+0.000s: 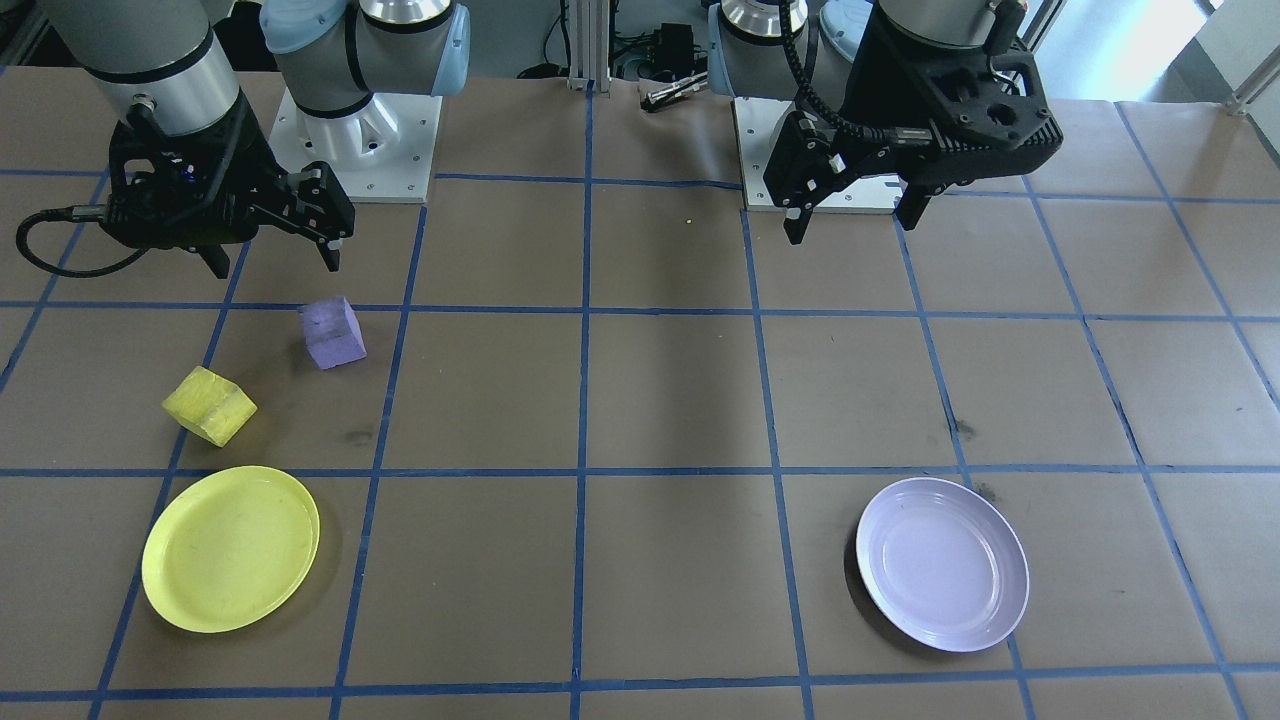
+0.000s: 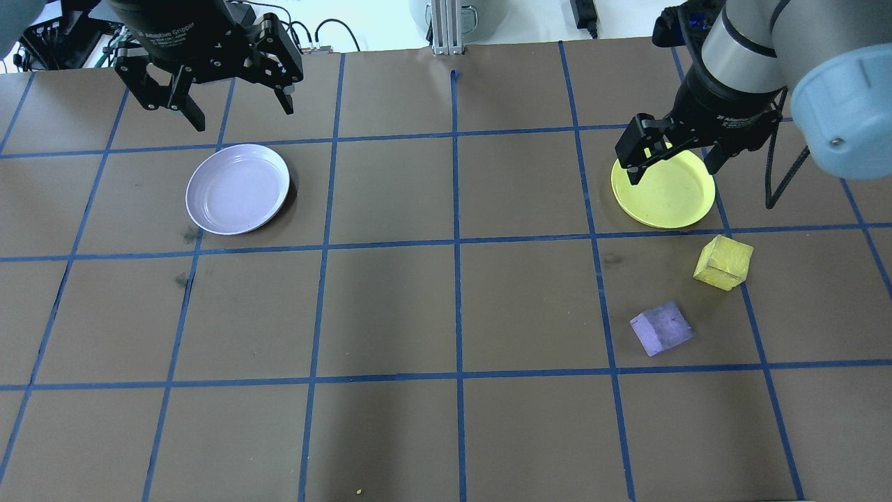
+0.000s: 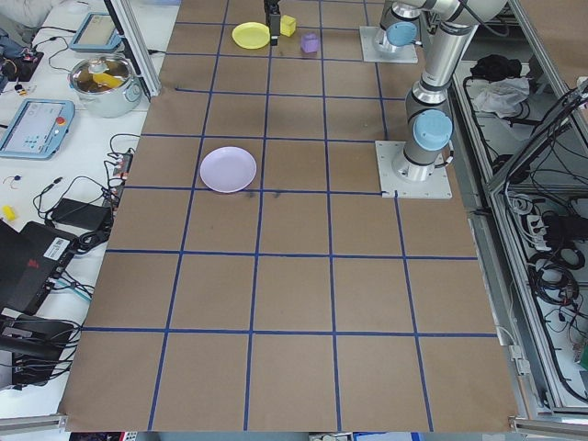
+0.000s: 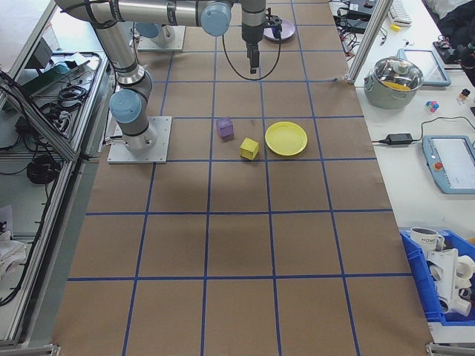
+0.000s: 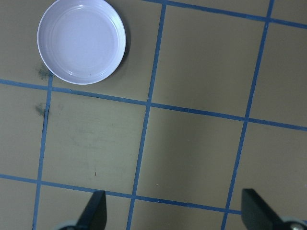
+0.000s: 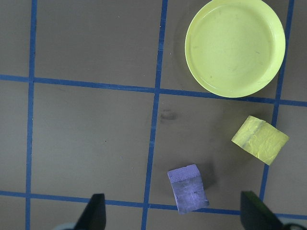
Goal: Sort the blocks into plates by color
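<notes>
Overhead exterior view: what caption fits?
Both blocks, yellow and purple, lie unsorted beside the yellow plate.

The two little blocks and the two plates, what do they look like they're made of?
The yellow block and purple block look like foam: matte, slightly rough faces with soft, uneven edges. The yellow plate and lavender plate look like smooth moulded plastic, with a faint sheen and raised rims. All this is judged by look alone.
</notes>
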### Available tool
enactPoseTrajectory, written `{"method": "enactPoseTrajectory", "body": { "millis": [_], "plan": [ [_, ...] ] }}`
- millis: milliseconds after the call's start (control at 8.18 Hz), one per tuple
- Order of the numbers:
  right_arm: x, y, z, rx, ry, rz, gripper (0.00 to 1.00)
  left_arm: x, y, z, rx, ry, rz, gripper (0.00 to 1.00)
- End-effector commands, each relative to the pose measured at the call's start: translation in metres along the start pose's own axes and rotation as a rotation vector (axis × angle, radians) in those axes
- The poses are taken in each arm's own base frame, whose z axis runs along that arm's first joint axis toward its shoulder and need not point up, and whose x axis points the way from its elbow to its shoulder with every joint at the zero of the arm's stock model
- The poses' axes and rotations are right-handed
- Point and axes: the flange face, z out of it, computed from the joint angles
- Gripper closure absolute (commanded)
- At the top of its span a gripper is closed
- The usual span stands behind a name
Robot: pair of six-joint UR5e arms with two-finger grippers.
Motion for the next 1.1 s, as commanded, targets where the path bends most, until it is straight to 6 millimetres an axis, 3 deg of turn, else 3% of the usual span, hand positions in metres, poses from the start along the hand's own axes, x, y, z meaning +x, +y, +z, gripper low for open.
{"method": "enactPoseTrajectory", "body": {
  "millis": [0, 367, 489, 733, 856, 978],
  "plan": [
    [0.001, -0.001, 0.001, 0.0, 0.005, 0.001, 0.0, 0.0, 0.0, 0.002, -0.008, -0.001, 0.0, 0.0],
    [0.005, 0.001, 0.005, -0.024, 0.012, 0.017, 0.0, 0.0, 0.002, -0.002, -0.003, 0.004, 0.0, 0.0],
    [0.017, -0.001, 0.01, -0.041, 0.012, 0.046, 0.0, 0.0, 0.001, 0.0, -0.008, 0.002, 0.0, 0.0],
    [0.075, -0.003, 0.032, -0.125, 0.017, 0.154, 0.0, 0.001, 0.001, 0.001, -0.01, 0.0, 0.002, 0.0],
    [0.081, -0.003, 0.039, -0.137, 0.022, 0.174, 0.0, 0.001, 0.001, 0.001, -0.011, 0.002, 0.002, 0.0],
    [0.085, 0.002, 0.062, -0.186, 0.055, 0.256, 0.0, 0.001, 0.002, 0.0, -0.009, 0.002, 0.002, 0.0]
  ]
}}
